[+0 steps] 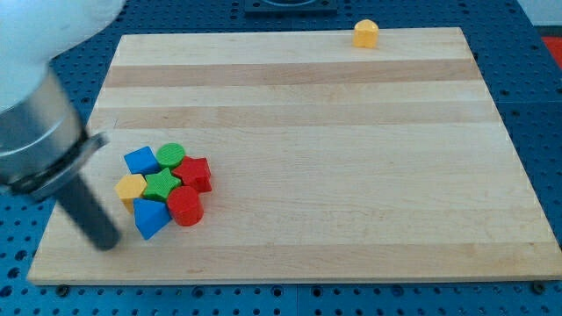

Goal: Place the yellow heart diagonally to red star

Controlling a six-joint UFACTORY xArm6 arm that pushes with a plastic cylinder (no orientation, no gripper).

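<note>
Task barely begun. Yellow heart [366, 33] sits at the board's [351, 175] top edge, right of centre; red star [194, 173] is in the cluster at lower left, touching green star [161, 184] and red cylinder [185, 206]. The two are well apart, so the whole push is left for you. My tip [107, 241] rests at the view's lower left, just beside the blue block [150, 218], far from the heart. No jaws here, only a rod.
</note>
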